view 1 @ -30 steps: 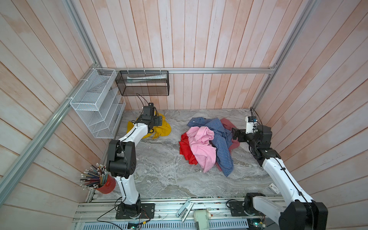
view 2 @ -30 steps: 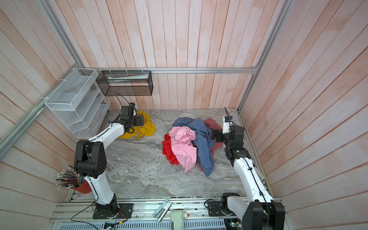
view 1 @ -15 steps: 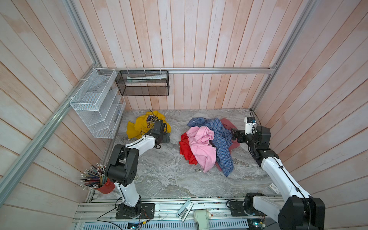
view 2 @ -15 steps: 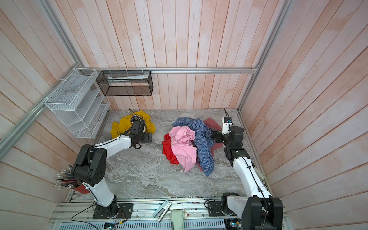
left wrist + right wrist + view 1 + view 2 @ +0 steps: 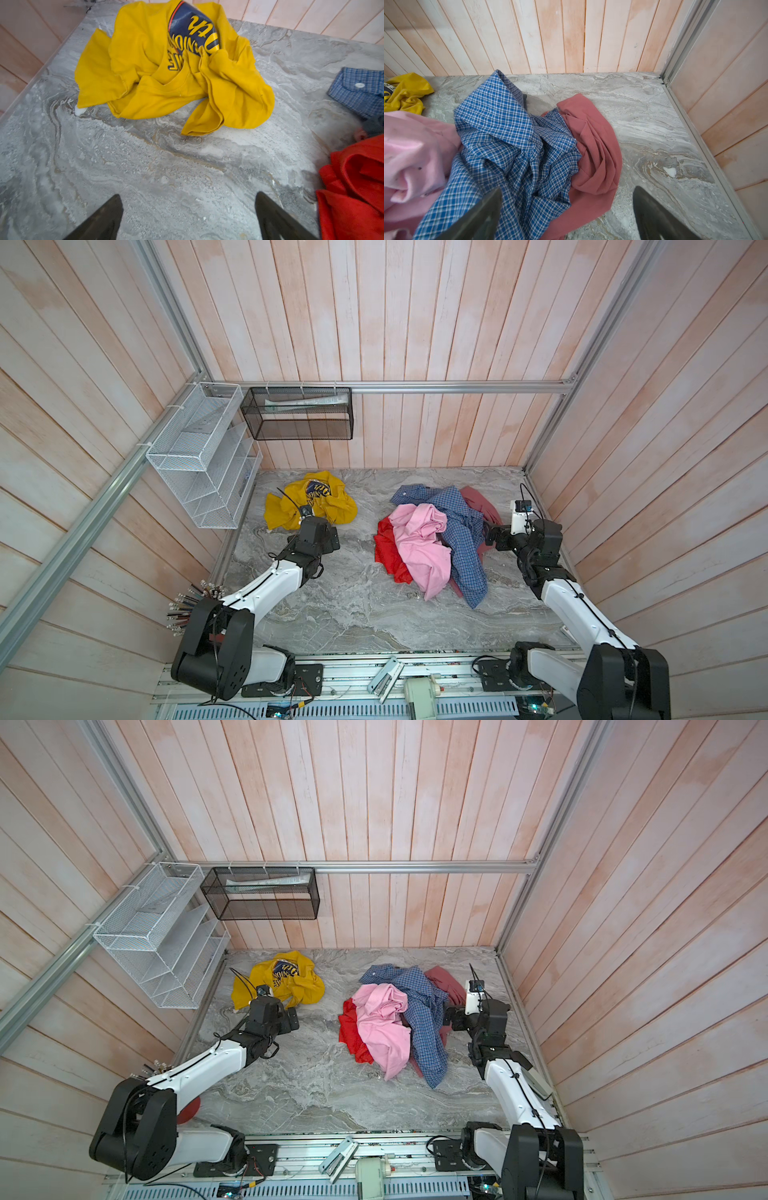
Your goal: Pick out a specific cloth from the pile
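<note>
Your left gripper (image 5: 188, 194) has its fingers (image 5: 104, 218) spread wide and empty over bare table (image 5: 145, 166). The cloth (image 5: 158, 83) lies crumpled just ahead of the tips, well apart from the pile (image 5: 419, 543); I judge it was set there to separate it. Your right gripper (image 5: 568, 188) is equally spread and empty, one finger over the pile's checked shirt (image 5: 508, 145). A second ago the left gripper sat over the cloth; it has since drawn back. The right has barely moved.

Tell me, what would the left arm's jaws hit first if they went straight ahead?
Likely the mustard-yellow T-shirt, crumpled ahead of the open jaws, with only bare marble table between. If they tilt downward, the table could come first; depth is unclear.
</note>
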